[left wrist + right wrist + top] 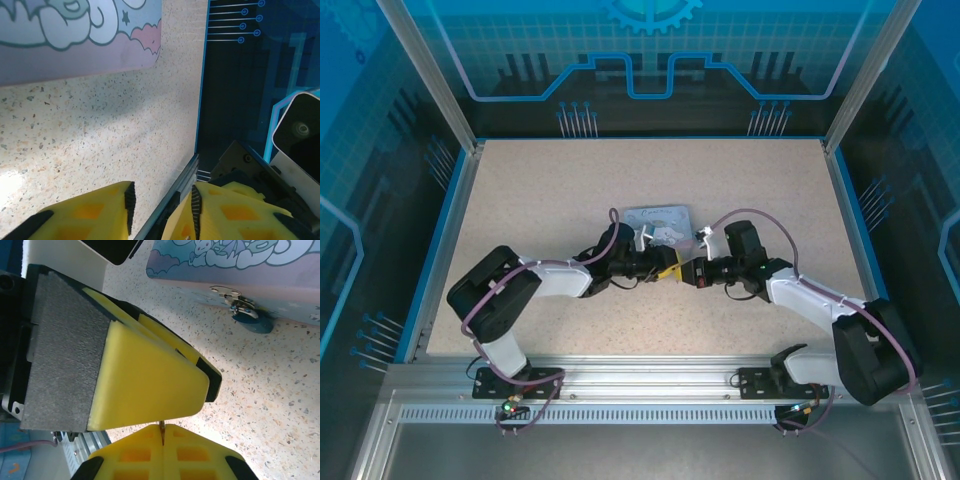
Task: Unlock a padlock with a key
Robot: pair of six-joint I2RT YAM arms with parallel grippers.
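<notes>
In the right wrist view my right gripper (164,426) is shut on the key (162,435), a thin dark sliver standing up from the seam between its yellow fingers. The small dark bluish padlock (254,322) hangs from a metal hasp (231,296) on the side of the pale blue box and rests on the table, well beyond the key. My left gripper (150,375) hovers close over the key's tip. In its own view the left gripper (162,187) is open, its ribbed pads apart with the table showing between them. From above, both grippers (670,268) (701,272) meet nose to nose.
The pale blue patterned box (658,222) lies flat just behind the two grippers. The speckled table (620,180) is bounded by a blue rim (202,100) and aluminium posts. Both arms' forearms slope toward the middle from the near corners.
</notes>
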